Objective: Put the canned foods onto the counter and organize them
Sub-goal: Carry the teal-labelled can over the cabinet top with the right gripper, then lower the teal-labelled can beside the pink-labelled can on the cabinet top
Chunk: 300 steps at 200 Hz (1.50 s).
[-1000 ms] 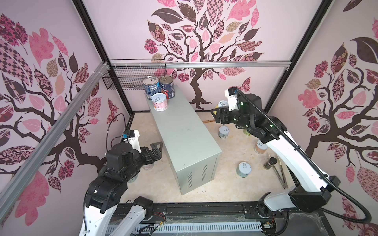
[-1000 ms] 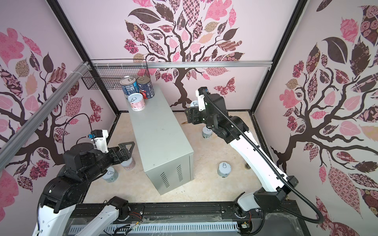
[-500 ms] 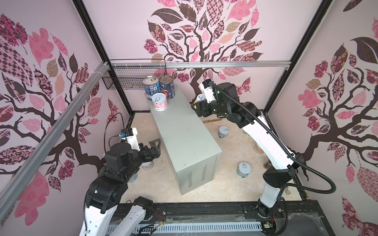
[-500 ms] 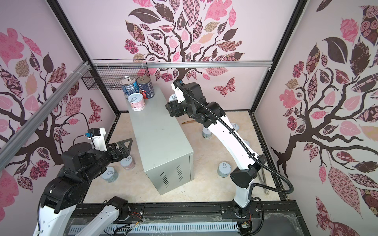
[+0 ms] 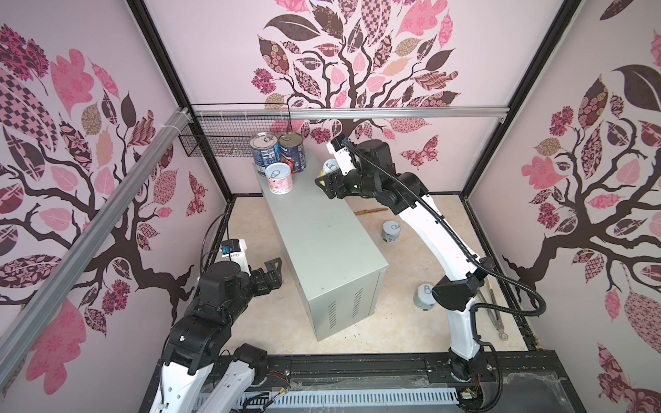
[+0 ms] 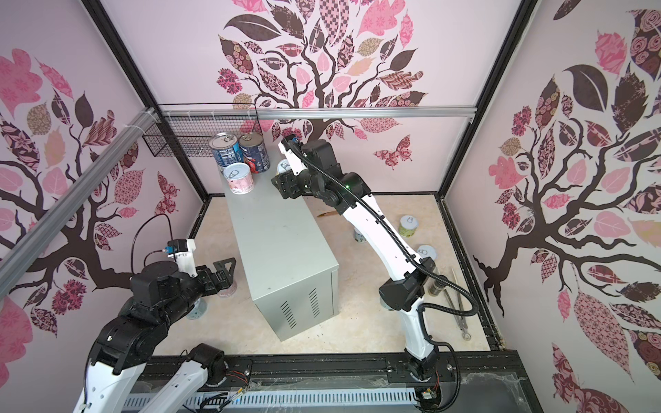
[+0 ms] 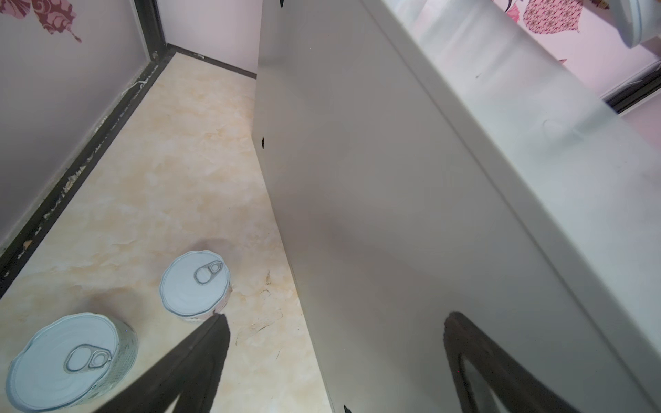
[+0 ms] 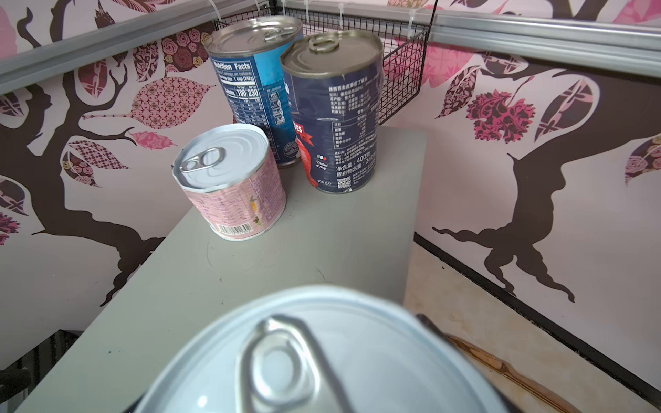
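Cans stand close together at the far end of the counter (image 5: 322, 243): blue tall can (image 5: 264, 152), dark tall can (image 5: 293, 152), pink short can (image 5: 279, 177). The right gripper (image 5: 326, 180) is clamped on a white-lidded short can (image 8: 322, 357), held over the counter's edge at that end, near the dark tall can but apart from it. The left gripper (image 5: 274, 272) hangs beside the counter's long side with jaws wide apart, above two floor cans (image 7: 195, 284).

Bright, even light, soft shadows; the nearest can (image 8: 322, 357) is blurred, perhaps too close; wrist-view edges bend.
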{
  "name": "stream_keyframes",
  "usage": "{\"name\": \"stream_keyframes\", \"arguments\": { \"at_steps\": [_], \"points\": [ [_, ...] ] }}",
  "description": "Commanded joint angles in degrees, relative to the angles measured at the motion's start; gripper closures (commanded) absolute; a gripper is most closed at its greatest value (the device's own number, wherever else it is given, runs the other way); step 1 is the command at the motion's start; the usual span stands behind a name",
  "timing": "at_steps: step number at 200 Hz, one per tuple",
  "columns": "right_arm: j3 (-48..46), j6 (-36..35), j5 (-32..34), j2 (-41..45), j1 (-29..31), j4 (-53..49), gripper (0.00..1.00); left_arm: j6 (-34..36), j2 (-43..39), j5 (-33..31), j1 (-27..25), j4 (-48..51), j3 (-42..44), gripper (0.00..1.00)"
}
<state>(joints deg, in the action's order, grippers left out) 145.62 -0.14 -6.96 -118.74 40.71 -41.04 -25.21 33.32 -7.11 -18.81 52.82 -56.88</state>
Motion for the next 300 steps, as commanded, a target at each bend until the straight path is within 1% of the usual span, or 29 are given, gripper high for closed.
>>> {"name": "stream_keyframes", "arguments": {
  "at_steps": [1,47,81,107,123,157,182,230,271,300],
  "points": [
    [3.09,-0.45,-1.04,-2.55,0.1,5.77,0.47,0.6,-0.8,0.56,-0.26,0.1,3.0,0.03],
    [3.08,-0.47,-1.56,-5.91,0.14,7.84,0.47,-0.01,-0.78,0.91,-1.48,-1.66,6.81,0.03],
    [3.22,0.53,-0.93,-8.37,0.38,10.23,0.47,0.34,-0.89,-0.85,-2.37,-1.88,7.16,0.02],
    [4.83,1.21,-0.4,-10.53,0.61,11.56,0.45,0.27,-0.9,-0.88,-3.16,-2.29,7.74,0.02],
    [4.94,1.2,-0.27,-11.26,0.91,12.01,0.42,0.25,-0.78,-1.05,-3.34,-2.21,7.85,0.02],
    [4.93,1.24,-0.09,-12.1,1.13,12.36,0.29,0.08,-1.07,-1.23,-3.38,-1.97,7.88,0.02],
    [4.76,1.91,0.29,-12.34,1.3,12.69,0.22,-0.01,-1.04,-1.38,-3.43,-2.01,7.92,0.02],
    [3.42,2.06,-1.67,-12.26,1.89,13.41,0.14,-0.62,-2.0,-2.51,-3.43,-2.53,8.54,0.02],
    [3.04,1.6,-3.23,-12.23,2.16,14.01,0.11,-0.8,-2.21,-2.73,-3.42,-2.76,8.72,0.02],
    [3.01,0.56,-3.51,-11.49,2.21,13.79,0.02,-0.72,-2.08,-2.79,-3.35,-3.24,9.01,0.02]
  ]
}}
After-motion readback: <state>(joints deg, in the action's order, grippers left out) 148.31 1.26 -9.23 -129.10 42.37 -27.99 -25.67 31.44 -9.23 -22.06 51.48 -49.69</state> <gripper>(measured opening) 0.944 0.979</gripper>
